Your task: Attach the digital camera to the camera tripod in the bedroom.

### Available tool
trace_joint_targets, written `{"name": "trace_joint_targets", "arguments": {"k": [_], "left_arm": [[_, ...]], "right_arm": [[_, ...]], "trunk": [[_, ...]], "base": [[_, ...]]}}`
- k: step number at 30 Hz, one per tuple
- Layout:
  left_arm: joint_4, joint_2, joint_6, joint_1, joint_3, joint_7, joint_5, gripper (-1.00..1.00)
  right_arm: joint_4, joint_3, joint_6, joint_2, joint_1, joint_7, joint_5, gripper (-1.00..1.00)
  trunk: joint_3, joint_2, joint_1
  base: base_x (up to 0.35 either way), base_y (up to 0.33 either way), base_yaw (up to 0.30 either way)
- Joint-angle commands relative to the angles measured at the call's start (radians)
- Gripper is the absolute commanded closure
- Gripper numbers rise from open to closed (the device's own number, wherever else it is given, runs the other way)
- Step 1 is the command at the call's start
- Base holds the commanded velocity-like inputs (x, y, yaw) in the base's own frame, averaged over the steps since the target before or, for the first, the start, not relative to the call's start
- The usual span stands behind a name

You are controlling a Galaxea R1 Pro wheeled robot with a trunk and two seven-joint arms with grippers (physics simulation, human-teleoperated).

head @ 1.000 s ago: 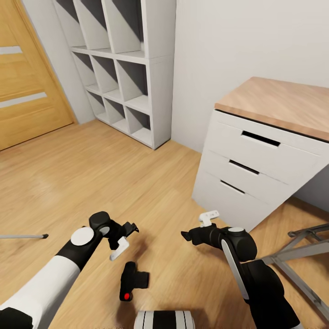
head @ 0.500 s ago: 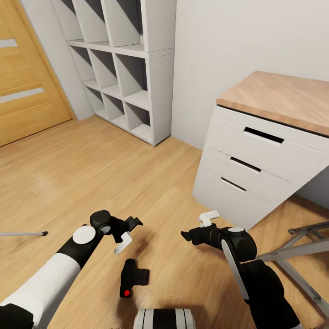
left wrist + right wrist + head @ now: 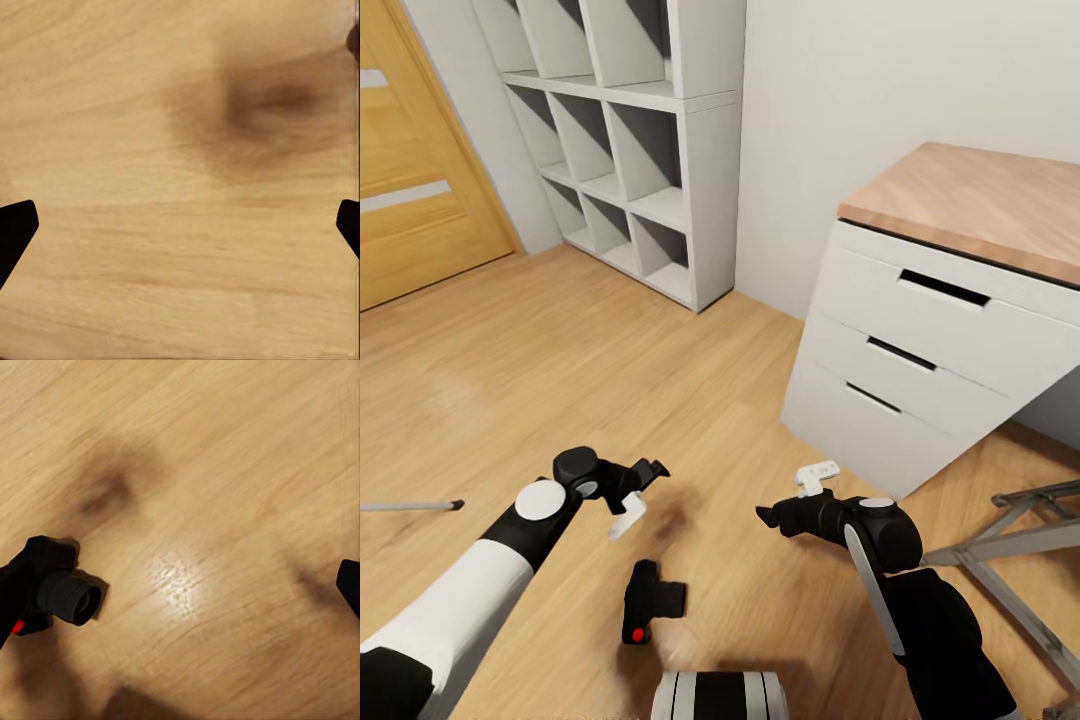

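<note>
The digital camera (image 3: 651, 604) lies on the wood floor just ahead of my base, black with a red dot; the right wrist view shows its stubby lens (image 3: 69, 596). My left gripper (image 3: 639, 494) hovers over the bare floor just beyond it, open, fingertips (image 3: 15, 229) wide apart over bare planks. To the camera's right, my right gripper (image 3: 790, 497) is open and empty, one fingertip (image 3: 349, 583) at the edge. A thin silver-grey leg with a black foot (image 3: 412, 505), seemingly of the camera tripod, pokes in at the far left; the rest is out of view.
A white drawer chest (image 3: 920, 390) with a wood top stands close ahead on the right. White cube shelves (image 3: 630, 150) line the back wall beside an oak door (image 3: 410, 190). A low grey metal frame (image 3: 1010, 550) sits at the right edge.
The whole view has shifted slightly. My left gripper has moved a little forward, away from the digital camera. The right arm and the camera look unmoved.
</note>
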Motion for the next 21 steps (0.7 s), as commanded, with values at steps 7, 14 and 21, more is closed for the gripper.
{"name": "trace_joint_targets", "arguments": {"k": [7,14,21], "left_arm": [[-0.001,0.039,-0.003,-0.005,-0.01,-0.003,-0.018,-1.0],[0.0,0.039,-0.004,-0.03,-0.012,0.001,-0.121,-1.0],[0.001,0.021,-0.003,-0.045,-0.007,0.001,-0.139,-1.0]], "right_arm": [[-0.001,-0.001,0.004,0.0,-0.001,0.003,0.003,-1.0],[-0.001,-0.001,0.004,0.0,-0.001,0.003,0.003,-1.0],[-0.001,-0.001,0.004,0.0,-0.001,0.003,0.003,-1.0]], "trunk": [[-0.012,0.0,0.0],[-0.024,0.0,0.0],[-0.035,0.0,0.0]], "base": [[0.0,0.0,0.0],[0.0,0.0,0.0],[0.0,0.0,0.0]]}}
